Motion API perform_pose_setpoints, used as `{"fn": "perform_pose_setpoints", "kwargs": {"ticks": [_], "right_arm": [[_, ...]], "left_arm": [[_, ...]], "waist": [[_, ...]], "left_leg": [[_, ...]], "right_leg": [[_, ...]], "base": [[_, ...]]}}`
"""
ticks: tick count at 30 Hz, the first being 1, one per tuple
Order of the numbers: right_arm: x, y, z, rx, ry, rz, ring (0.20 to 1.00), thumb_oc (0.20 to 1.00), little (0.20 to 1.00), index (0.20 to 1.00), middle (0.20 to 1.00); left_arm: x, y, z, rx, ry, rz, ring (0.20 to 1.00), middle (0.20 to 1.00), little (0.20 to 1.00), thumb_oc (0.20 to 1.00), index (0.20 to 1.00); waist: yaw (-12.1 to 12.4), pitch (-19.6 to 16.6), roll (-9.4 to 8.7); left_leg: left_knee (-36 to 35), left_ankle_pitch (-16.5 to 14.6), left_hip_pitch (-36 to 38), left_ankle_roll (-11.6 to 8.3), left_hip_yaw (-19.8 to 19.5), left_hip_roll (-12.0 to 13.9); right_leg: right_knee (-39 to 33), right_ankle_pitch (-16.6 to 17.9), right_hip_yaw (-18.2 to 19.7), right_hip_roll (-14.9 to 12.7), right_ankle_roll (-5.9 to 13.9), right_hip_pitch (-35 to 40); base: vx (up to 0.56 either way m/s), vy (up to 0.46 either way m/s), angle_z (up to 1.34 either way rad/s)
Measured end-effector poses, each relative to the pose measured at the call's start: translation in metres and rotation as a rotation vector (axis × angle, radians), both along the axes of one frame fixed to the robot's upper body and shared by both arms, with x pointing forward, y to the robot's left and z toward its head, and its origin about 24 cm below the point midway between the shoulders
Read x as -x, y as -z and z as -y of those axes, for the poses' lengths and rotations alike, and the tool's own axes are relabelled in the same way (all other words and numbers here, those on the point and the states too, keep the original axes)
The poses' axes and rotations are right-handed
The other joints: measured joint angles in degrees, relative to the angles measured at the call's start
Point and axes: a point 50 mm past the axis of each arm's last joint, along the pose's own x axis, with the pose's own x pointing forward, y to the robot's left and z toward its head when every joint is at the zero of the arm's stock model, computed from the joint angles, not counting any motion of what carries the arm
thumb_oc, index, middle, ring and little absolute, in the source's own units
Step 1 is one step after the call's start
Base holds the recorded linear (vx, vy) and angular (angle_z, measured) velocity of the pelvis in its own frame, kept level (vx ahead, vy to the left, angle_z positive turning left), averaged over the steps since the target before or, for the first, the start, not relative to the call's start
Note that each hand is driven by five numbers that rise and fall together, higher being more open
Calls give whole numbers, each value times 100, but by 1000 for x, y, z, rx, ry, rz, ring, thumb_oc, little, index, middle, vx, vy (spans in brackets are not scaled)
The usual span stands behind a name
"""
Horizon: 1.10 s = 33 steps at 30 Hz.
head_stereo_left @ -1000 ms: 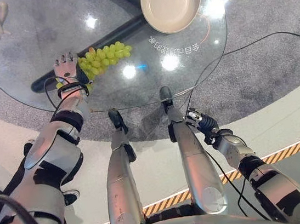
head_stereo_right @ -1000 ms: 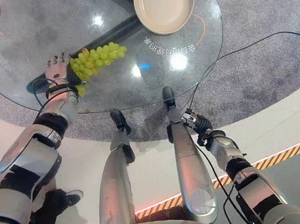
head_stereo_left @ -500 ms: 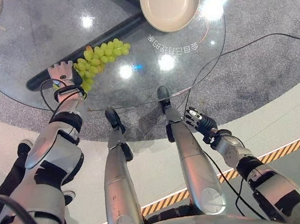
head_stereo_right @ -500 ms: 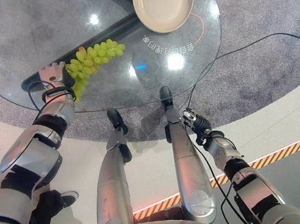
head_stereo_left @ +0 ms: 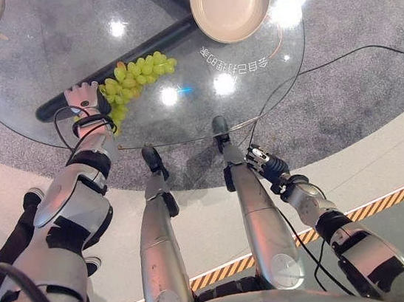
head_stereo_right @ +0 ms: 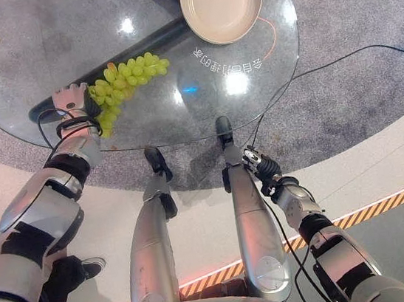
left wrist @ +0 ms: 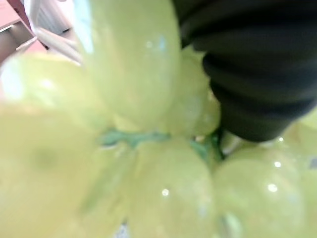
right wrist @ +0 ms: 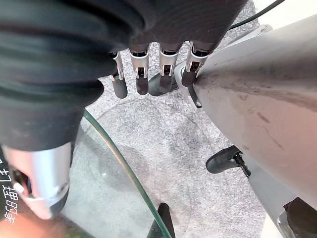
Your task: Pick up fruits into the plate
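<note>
My left hand (head_stereo_left: pixel 83 99) sits at the near-left part of the glass counter (head_stereo_left: pixel 40 53), at the stem end of the bunch of green grapes (head_stereo_left: pixel 133 78). In the left wrist view the grapes (left wrist: pixel 148 148) press right up against the dark ribbed cover, so contact is established. The fingers are curled, but I cannot tell whether they hold the bunch securely.

My right hand (head_stereo_right: pixel 262 167) hangs below the counter edge on the right, well apart from the work. In its wrist view the fingers (right wrist: pixel 141 79) are relaxed and straight, holding nothing.

The bunch lies on the counter, stretching from the left hand toward the centre. The plate (head_stereo_left: pixel 231 2) stands at the far-right rim of the counter, well apart from the grapes, and its bowl is bare.

Task status, as I judge it:
1. Reach to the fruit: done.
2. Secure grasp: unconfirmed.
3. Lift, carry across the counter, release into the plate: all outstanding.

No fruit is in the plate, so I rate the task as at an early stage.
</note>
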Motion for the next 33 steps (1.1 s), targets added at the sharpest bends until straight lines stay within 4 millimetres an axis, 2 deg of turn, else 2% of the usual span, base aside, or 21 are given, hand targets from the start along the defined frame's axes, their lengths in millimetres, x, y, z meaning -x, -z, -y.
{"fn": "perform_pose_setpoints", "kwargs": {"ticks": [1,2,17,24,25,26,33], "right_arm": [[0,0,0,0,0,0,1000,1000,1000,1000,1000],[0,0,0,0,0,-1,1000,1000,1000,1000,1000],[0,0,-1,-23,-4,4,1000,1000,1000,1000,1000],[0,1,-3,-28,-5,3,1000,1000,1000,1000,1000],[0,0,-3,-30,-5,4,1000,1000,1000,1000,1000],[0,0,-3,-31,-5,4,1000,1000,1000,1000,1000],[0,1,-5,-41,-4,3,1000,1000,1000,1000,1000]], "left_arm": [[0,0,0,0,2,4,840,840,840,840,840],[0,0,0,-1,2,5,1000,1000,1000,1000,1000],[-2,-1,9,7,32,24,1000,1000,1000,1000,1000],[-4,-6,10,7,33,32,1000,1000,1000,1000,1000],[-4,-6,10,8,33,31,426,426,426,426,426],[-4,-6,11,8,35,30,200,200,200,200,200],[-5,-8,15,-3,48,47,200,200,200,200,200]], "waist": [[3,0,0],[4,0,0],[9,-2,-3],[23,-100,-169],[26,-104,-176],[34,-104,-177],[45,-106,-179]], "left_leg": [[0,0,-6,0,-1,0],[0,0,-8,0,-2,0],[35,-34,-41,-35,-16,0],[191,-99,-215,-24,-4,3],[191,-99,-217,-24,-5,3],[191,-99,-216,-24,-5,3],[193,-100,-216,-25,4,2]], "right_leg": [[0,0,-1,0,0,-6],[0,0,-2,0,0,-7],[5,0,-12,0,0,-20],[60,-2,20,-1,2,-167],[60,-2,19,-1,3,-167],[60,-2,19,-1,3,-167],[52,-25,32,-1,35,-169]], "base": [[0,0,0],[0,0,0],[-2,-4,0],[-4,-10,0],[0,0,0],[0,0,0],[0,0,0]]}}
